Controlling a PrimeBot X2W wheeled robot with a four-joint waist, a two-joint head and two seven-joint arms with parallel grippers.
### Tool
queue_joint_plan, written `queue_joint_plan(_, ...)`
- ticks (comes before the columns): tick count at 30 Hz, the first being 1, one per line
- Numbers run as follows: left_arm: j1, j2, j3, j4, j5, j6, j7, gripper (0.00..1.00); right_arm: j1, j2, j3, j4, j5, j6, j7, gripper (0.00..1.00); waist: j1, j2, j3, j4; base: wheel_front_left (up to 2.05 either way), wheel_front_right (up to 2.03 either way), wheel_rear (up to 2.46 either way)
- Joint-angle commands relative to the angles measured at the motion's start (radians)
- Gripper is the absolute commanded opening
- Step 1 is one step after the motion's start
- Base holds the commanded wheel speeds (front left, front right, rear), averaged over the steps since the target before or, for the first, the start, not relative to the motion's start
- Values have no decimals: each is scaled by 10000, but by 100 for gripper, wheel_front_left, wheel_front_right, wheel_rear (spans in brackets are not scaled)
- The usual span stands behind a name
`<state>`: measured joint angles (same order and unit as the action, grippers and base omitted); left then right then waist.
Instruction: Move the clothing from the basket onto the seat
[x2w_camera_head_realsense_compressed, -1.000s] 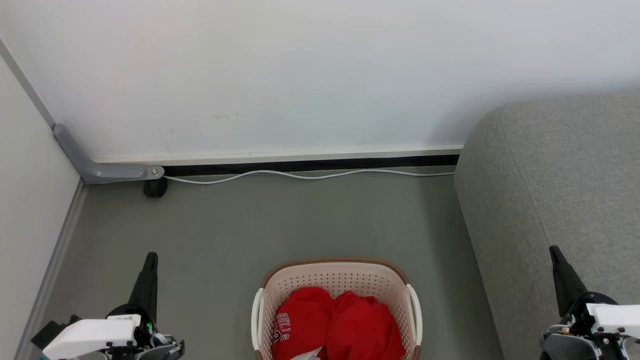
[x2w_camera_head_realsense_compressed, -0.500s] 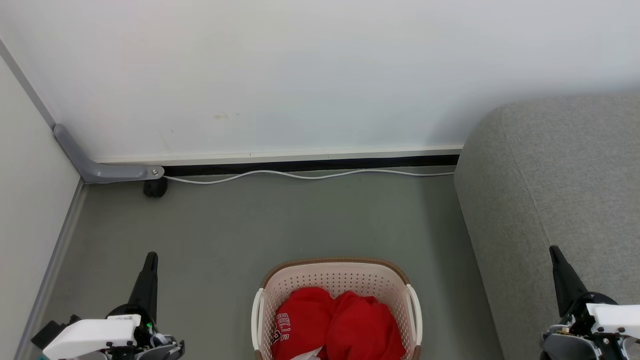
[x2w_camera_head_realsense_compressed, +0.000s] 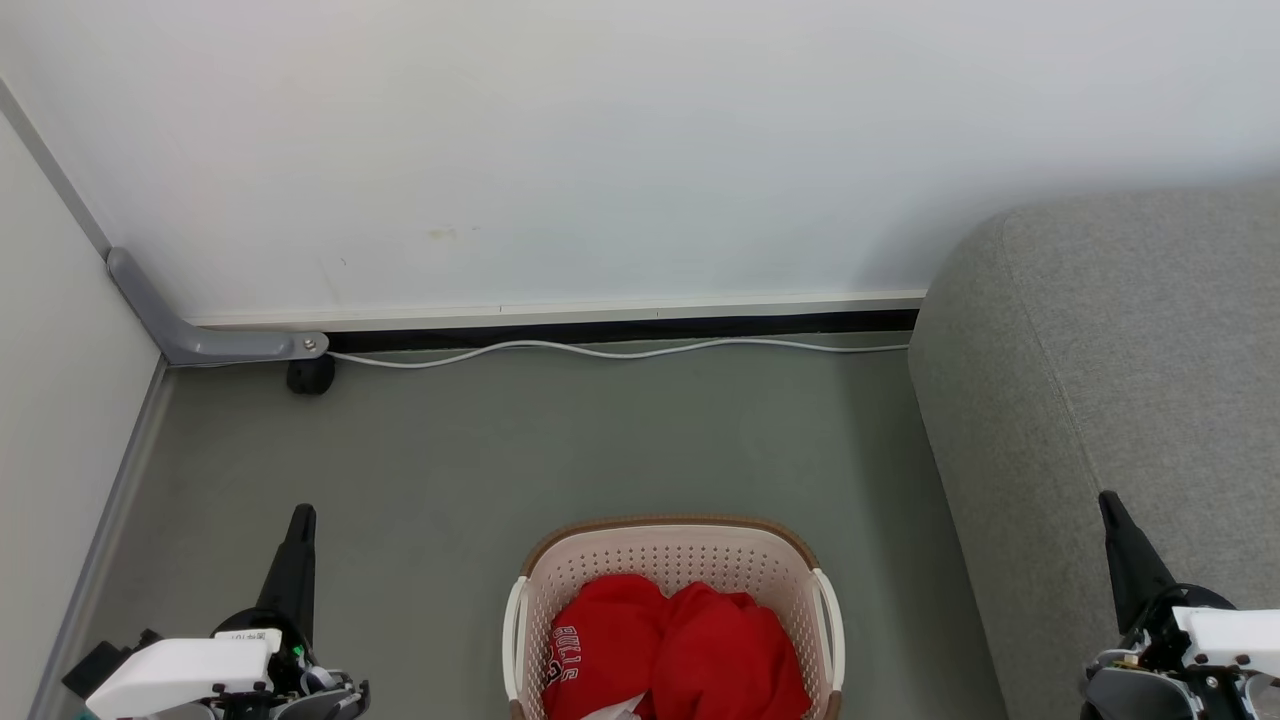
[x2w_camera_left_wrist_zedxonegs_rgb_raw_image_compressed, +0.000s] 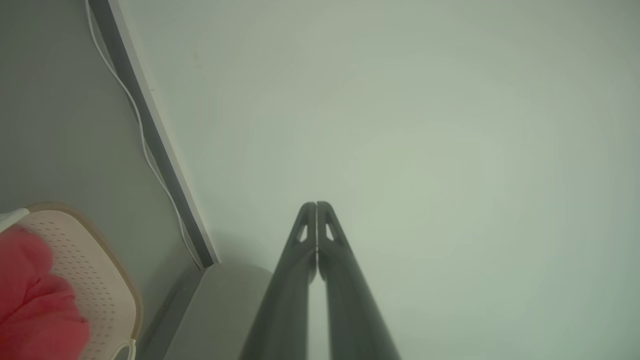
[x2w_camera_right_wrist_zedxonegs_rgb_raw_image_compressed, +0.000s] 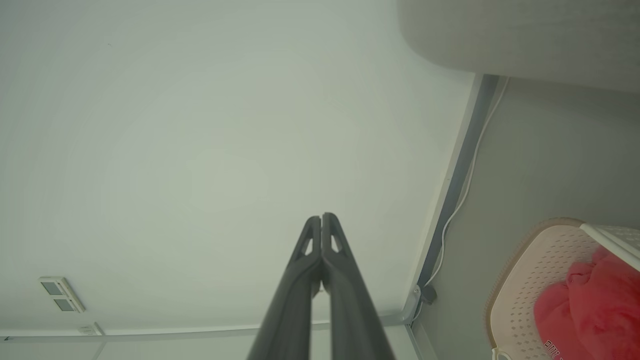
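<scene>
The cream perforated basket (x2w_camera_head_realsense_compressed: 676, 560) stands on the floor at the bottom centre of the head view, with bright red clothing (x2w_camera_head_realsense_compressed: 680, 650) bunched inside; white lettering shows on the left garment. The grey seat (x2w_camera_head_realsense_compressed: 1130, 380) fills the right side. My left gripper (x2w_camera_head_realsense_compressed: 300, 515) is shut and empty, left of the basket. To the basket's right, my right gripper (x2w_camera_head_realsense_compressed: 1108, 500) is shut and empty in front of the seat's side. In the left wrist view the left gripper (x2w_camera_left_wrist_zedxonegs_rgb_raw_image_compressed: 316, 205) points at the wall, with the basket (x2w_camera_left_wrist_zedxonegs_rgb_raw_image_compressed: 95, 265) and clothing (x2w_camera_left_wrist_zedxonegs_rgb_raw_image_compressed: 30, 300) at lower left. The right wrist view shows the right gripper (x2w_camera_right_wrist_zedxonegs_rgb_raw_image_compressed: 321, 217), the basket (x2w_camera_right_wrist_zedxonegs_rgb_raw_image_compressed: 535, 270) and clothing (x2w_camera_right_wrist_zedxonegs_rgb_raw_image_compressed: 595, 305).
A white wall runs across the back, with a white cable (x2w_camera_head_realsense_compressed: 620, 350) along its base. A grey bracket (x2w_camera_head_realsense_compressed: 200, 335) and a dark caster (x2w_camera_head_realsense_compressed: 310, 375) sit in the left corner. A side panel (x2w_camera_head_realsense_compressed: 60, 420) closes the left. Grey floor (x2w_camera_head_realsense_compressed: 560, 440) lies between basket and wall.
</scene>
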<state>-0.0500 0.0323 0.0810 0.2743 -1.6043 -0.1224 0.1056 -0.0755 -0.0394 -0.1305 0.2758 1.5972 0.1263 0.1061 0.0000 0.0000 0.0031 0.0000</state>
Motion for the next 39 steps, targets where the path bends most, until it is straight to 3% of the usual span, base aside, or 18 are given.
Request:
queue_joint_plan(1,-579,179,323,-295,-47,-83,73,0,-324,-108,171,-311,118,44,67,0,0,0,0,0,0,0,0)
queue_joint_plan(7,29,-26,-5,82,6,4,-6,0,27,13,20,75,-9,0,-4,0,0,0,1,0,0,0,0)
queue_joint_plan(8,93,-80,-11,207,7,6,-7,100,87,55,39,192,-11,-2,-4,100,0,0,2,0,0,0,0)
queue_joint_plan(16,91,-163,-45,441,37,3,-120,100,29,124,179,399,-58,1,-59,100,22,0,5,-5,0,0,0)
queue_joint_plan(21,-19,-135,-77,455,82,-1,-228,100,-119,91,305,423,-121,2,-132,100,1,0,23,-14,0,0,0)
queue_joint_plan(39,-542,194,-543,620,999,-14,-900,100,-887,-327,1289,727,-688,9,-871,100,0,0,84,-28,0,0,0)
